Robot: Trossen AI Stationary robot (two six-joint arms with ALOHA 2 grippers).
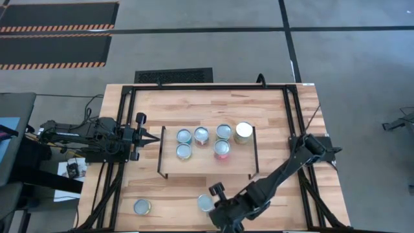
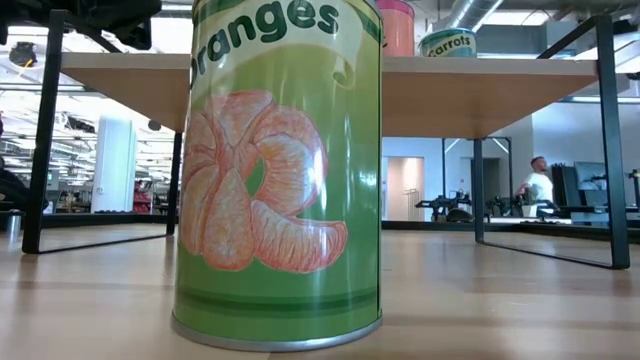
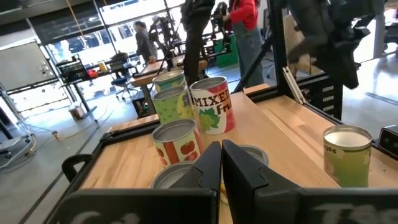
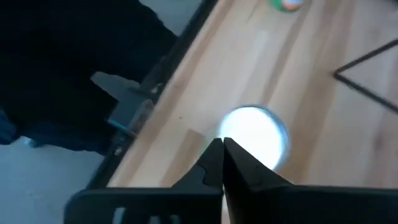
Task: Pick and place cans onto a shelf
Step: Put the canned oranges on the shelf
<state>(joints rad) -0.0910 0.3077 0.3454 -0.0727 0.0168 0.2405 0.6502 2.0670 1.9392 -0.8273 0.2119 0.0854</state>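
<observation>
While six cans (image 1: 203,134) stand on the shelf (image 1: 169,169) at centre frame, the right gripper (image 1: 213,194), fingers pressed together and empty, hovers beside a loose can (image 1: 206,203) below it. The left gripper (image 1: 155,138) waits shut at the shelf's left edge; another can (image 1: 142,207) sits lower left.

Green can (image 2: 278,170) printed with orange segments; pink-red can (image 1: 222,150) on the light-wood shelf (image 1: 207,169); silver-topped can (image 1: 141,206) on the striped-plank table (image 1: 194,103).

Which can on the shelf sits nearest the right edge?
The pale-topped can at the shelf's right end. The other five cans on the shelf have grey tops and stand further left.
</observation>
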